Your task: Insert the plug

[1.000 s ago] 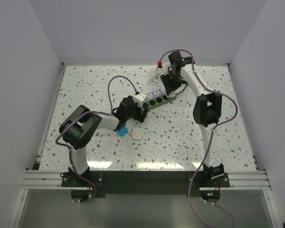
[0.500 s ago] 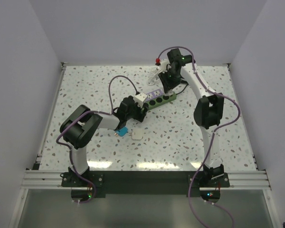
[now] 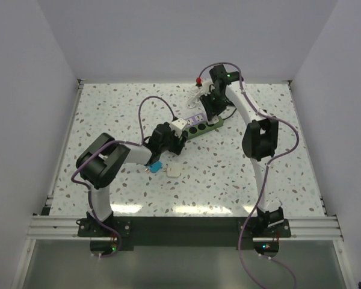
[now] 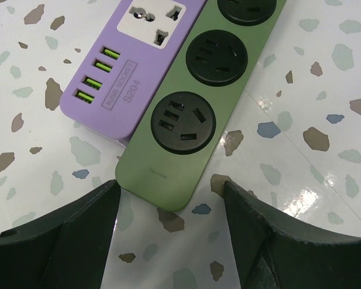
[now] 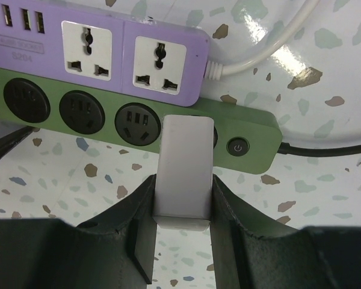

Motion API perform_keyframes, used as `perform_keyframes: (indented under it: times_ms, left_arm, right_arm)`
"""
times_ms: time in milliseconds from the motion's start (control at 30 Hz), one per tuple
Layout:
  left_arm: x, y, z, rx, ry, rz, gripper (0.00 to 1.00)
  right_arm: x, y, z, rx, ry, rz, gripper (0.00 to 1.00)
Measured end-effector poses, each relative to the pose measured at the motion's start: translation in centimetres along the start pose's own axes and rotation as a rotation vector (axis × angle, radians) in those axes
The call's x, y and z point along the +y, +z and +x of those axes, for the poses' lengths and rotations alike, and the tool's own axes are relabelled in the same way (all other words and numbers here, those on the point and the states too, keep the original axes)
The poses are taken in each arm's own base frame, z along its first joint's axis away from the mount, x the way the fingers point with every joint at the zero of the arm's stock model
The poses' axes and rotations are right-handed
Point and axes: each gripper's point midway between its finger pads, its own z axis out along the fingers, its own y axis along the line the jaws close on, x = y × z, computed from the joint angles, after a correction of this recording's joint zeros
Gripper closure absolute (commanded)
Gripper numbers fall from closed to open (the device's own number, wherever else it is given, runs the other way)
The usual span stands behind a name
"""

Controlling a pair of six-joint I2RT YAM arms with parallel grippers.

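Observation:
My right gripper (image 5: 182, 198) is shut on the white plug (image 5: 183, 162), a rectangular block gripped on both sides. The plug's far end sits over the green power strip (image 5: 108, 114), on the socket beside the round power button (image 5: 238, 146); its pins are hidden. A purple strip (image 5: 120, 51) lies against the green one. In the left wrist view the green strip's rounded end (image 4: 180, 156) reaches just between the fingertips of my open left gripper (image 4: 168, 195), without touching them. From above, the left gripper (image 3: 179, 139) is at the strips' left end and the right gripper (image 3: 209, 112) over their right part.
A blue object (image 3: 157, 165) and a small white square piece (image 3: 172, 171) lie on the speckled table (image 3: 259, 180) near the left arm. A white cable (image 3: 196, 96) and a red-topped item (image 3: 198, 80) sit behind the strips. Walls close in the back and sides.
The right gripper with the plug has shifted slightly left along the green strip. The left arm stays at the strips' left end.

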Motion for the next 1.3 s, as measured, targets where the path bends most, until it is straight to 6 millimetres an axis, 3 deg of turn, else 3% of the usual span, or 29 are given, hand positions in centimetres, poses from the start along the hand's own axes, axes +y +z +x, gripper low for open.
perform_keyframes:
  times_ms: [1300]
  left_arm:
    - [0.2,-0.01,0.0,0.001,0.017,-0.016,0.29]
  right_arm:
    - [-0.58,0.44,0.69,0.034,0.014,0.033,1.0]
